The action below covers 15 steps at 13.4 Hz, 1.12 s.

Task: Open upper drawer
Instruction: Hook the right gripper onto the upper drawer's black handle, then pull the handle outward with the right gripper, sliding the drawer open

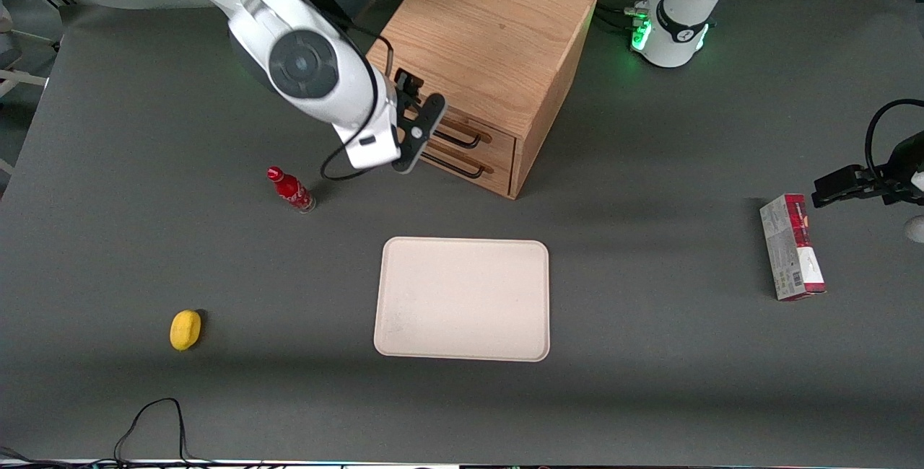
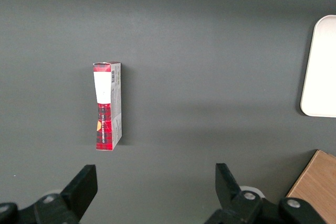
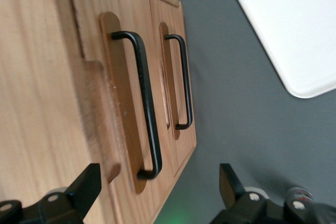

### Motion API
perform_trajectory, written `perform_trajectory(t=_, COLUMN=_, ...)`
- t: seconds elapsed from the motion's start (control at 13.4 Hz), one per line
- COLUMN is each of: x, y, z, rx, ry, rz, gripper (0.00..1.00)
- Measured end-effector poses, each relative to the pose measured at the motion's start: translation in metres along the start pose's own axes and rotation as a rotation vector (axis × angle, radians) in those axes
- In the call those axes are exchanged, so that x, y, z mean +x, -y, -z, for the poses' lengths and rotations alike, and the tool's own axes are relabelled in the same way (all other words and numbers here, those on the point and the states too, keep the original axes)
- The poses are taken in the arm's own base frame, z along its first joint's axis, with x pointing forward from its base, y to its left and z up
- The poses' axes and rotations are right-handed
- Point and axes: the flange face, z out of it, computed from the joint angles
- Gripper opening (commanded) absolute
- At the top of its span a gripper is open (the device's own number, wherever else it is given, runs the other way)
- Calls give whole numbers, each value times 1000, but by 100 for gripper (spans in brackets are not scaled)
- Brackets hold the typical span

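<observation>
- Now my end effector (image 1: 426,130) hangs right in front of the wooden cabinet (image 1: 491,36), up close to the two drawer fronts.
- Its fingers (image 3: 86,184) are spread wide with nothing between them. I think they are wide so the thin bar can slip in between.
- From the wrist camera I see the upper drawer (image 3: 118,103), the one next to the cabinet's top. It looks shut, with its front flat against the cabinet.
- Its black bar handle (image 3: 144,103) stands off the wood a little, so there is room for a finger to go under it.
- Just below sits the bottom drawer (image 3: 176,77) with a black handle of the same kind. I must not grab that one.
- I cannot see inside either drawer, so I do not know what they hold.
- On the counter (image 1: 650,382), nearer the front camera than the cabinet, lies a cream tray (image 1: 462,299) with nothing on it.
- I also see a small red bottle (image 1: 291,190), a yellow lemon (image 1: 185,330) and a red and grey box (image 1: 792,247), all well apart from the drawers.
</observation>
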Motion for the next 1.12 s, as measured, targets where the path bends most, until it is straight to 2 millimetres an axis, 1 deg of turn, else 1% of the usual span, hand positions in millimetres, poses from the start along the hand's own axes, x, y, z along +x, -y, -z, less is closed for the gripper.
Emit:
perform_trajectory(t=0.07, x=7, y=-6, z=-13, rx=19, ry=6, rz=2, gripper=100)
perform_trajectory(t=0.22, x=16, y=-12, z=-31, rx=37, ry=-1, rz=3, gripper=100)
perform_trajectory(t=0.52, x=24, y=-8, z=-52, rx=14, ry=-6, rz=16, gripper=100)
perform_trajectory(t=0.67, x=25, y=-12, z=-65, rx=-23, ry=-7, rz=21, gripper=100)
perform_trajectory(t=0.82, x=26, y=-15, z=-74, rx=-43, ry=-6, rz=25, gripper=100)
perform_trajectory(t=0.97, x=28, y=-17, z=-79, rx=-61, ry=-1, rz=31, gripper=100)
perform_trajectory(t=1.12, x=30, y=-27, z=-83, rx=-107, ry=5, rz=46, gripper=100)
